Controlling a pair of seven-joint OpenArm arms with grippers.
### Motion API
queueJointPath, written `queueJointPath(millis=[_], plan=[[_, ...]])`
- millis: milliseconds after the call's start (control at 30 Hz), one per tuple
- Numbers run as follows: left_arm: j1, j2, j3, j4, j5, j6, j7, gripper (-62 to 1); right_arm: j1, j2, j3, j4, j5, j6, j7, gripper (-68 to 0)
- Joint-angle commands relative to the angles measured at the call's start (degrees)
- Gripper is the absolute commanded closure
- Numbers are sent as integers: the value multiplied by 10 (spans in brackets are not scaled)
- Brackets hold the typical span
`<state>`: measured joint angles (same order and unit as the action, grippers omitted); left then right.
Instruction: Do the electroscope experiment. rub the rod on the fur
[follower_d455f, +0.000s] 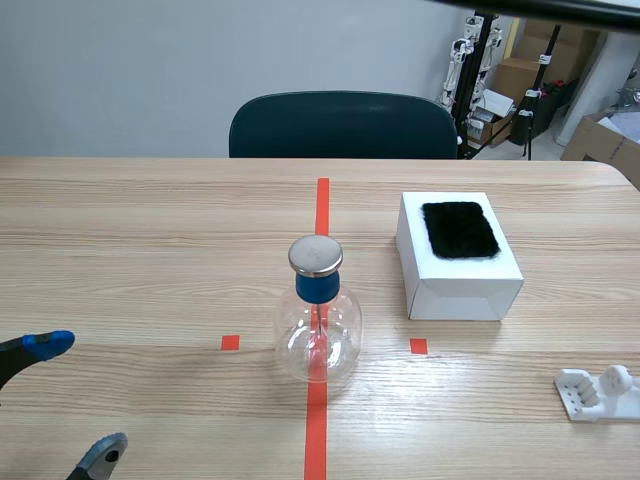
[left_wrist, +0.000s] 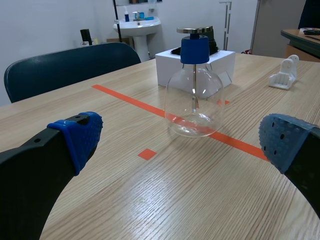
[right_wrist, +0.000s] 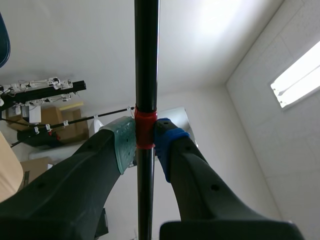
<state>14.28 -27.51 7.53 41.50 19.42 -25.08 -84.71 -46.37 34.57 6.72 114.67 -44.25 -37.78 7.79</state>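
The rod (right_wrist: 146, 60) is black, long and thin, and it is up in the air with the ceiling behind it. Its long way runs straight past the right gripper (right_wrist: 145, 137), far out ahead of it and back under it too. The jaws are closed tight on the rod, right at its red band (right_wrist: 145, 131). The fur (follower_d455f: 459, 229) is a black patch lying flat on top of the white box (follower_d455f: 460, 285), on the right side of the worktop (follower_d455f: 150, 250). There is bare wood all round the box. The glass flask (follower_d455f: 318, 335) stands upright just left of the box, on the red line. A small white stand (follower_d455f: 598, 392) sits near the right edge. The left gripper (follower_d455f: 78, 398) is low at the near left, its jaws wide apart and holding nothing. A chair (follower_d455f: 340, 125) is at the far edge.
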Motion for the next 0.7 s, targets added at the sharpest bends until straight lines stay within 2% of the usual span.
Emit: queueJointPath(millis=[0, 100, 200, 367, 467, 667], plan=[[0, -5, -5, 8, -6, 1, -12, -623, -9, -20, -2, 10, -7, -8, 15, 1], [0, -5, -5, 8, -6, 1, -12, -623, -39, -70, -4, 21, -27, -8, 61, 1], [0, -5, -5, 8, -6, 1, -12, -623, -58, -104, -16, 26, -59, -10, 90, 1], [0, -5, -5, 8, -6, 1, -12, -623, -81, -145, -61, 26, -113, -44, 111, 1], [0, -5, -5, 8, -6, 1, -12, -623, -97, -161, -90, 26, -143, -71, 113, 1], [0, -5, -5, 8, -6, 1, -12, -623, -129, -162, -121, 27, -175, -71, 113, 1]])
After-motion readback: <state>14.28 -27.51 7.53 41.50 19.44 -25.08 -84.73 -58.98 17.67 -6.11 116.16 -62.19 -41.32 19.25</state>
